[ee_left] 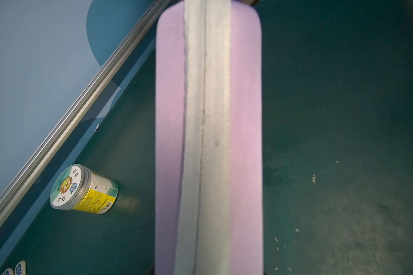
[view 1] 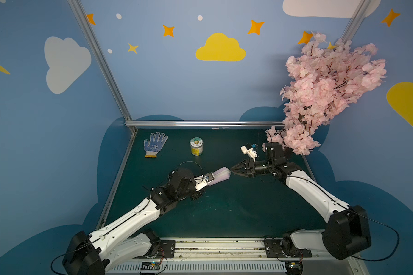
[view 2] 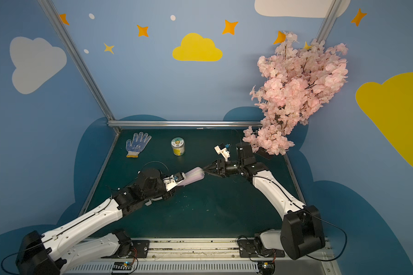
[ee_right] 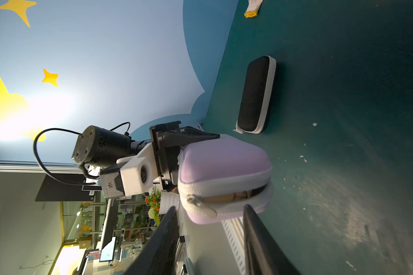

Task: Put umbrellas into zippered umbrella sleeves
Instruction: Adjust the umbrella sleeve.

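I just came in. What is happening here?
The left hand holds the lilac sleeve above the table. Its zip is closed along the side but gapes at the end, where something tan shows inside. The right hand is open at that end, by the zip pull. The black sleeve lies closed on the table.

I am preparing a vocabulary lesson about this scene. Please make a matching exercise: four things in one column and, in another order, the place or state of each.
Things:
1. lilac sleeve
2. black sleeve
3. glove
4. jar

Places or states:
a. stands upright on the table
b. lies closed on the table
c. gripped by the left tool, zip partly open
d. lies flat with fingers spread

Pairs: 1-c, 2-b, 3-d, 4-a
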`<state>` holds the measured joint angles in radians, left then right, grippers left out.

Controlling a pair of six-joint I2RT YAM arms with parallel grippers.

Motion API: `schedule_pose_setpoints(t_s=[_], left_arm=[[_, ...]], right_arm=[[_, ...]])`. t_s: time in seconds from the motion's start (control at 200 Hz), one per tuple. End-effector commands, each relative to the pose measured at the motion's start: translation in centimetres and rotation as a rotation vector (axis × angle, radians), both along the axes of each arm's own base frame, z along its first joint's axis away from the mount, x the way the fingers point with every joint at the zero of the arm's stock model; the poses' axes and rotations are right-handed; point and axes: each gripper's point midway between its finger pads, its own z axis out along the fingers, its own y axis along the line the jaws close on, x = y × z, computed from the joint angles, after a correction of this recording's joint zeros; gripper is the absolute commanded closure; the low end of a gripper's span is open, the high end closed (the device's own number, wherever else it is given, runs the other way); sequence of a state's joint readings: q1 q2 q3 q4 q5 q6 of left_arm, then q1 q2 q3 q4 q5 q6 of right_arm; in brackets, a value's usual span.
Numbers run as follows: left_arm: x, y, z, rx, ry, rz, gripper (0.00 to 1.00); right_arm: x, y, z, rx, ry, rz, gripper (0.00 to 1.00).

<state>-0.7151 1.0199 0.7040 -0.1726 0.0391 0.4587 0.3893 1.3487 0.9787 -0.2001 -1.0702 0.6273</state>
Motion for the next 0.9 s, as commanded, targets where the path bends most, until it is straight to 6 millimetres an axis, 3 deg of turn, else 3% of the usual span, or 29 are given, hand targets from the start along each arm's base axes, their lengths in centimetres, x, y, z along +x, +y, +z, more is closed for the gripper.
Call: schedule_pose_setpoints(t_s=[0.0, 0.205, 0.896], left_arm=[[0.2, -0.9, 2.3, -0.084, -0.042, -0.021, 0.97], [0.3, -1.1, 2.4, -0.091, -0.043, -0.026, 0.97], [0.3, -1.0, 2.0, -0.084, -0.035, -0.018, 0.97]], right_arm=[[-0.6, 0.7, 2.1, 0.061, -0.041, 0.062, 0.59], [-0.9, 1.3, 1.1, 0.059, -0.009, 0.094, 0.62], [-0.9, 1.5, 0.7, 0.058, 0.004, 0.097, 0.79]])
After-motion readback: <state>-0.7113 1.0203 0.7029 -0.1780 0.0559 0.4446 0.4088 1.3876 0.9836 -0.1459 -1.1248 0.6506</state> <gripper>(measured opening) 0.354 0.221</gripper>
